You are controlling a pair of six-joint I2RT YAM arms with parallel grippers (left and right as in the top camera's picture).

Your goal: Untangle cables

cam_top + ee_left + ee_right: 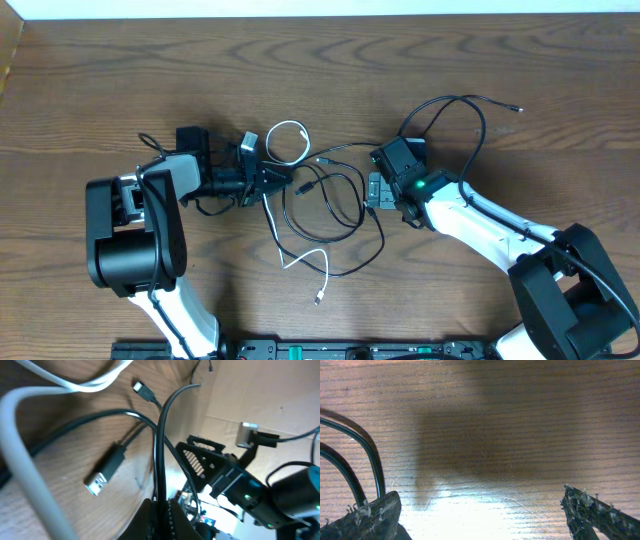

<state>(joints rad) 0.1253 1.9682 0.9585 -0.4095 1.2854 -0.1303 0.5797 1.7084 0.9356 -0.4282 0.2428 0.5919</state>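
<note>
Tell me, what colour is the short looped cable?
The short cable is white; it shows best in the overhead view.

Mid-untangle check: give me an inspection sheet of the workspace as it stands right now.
Surface: brown wood-grain table.
Job's things: white cable looped by the left gripper, trailing toward the near edge; black cables crossed between the arms; a black loop reaches out past the right arm.
Clutter: nothing seen.
Grippers: left gripper shut on a black cable; right gripper open, nothing between its fingers.
Cables: robot wire arches off the left arm.
Surroundings: pale strip beyond the far edge; black base rail at the near edge.
</note>
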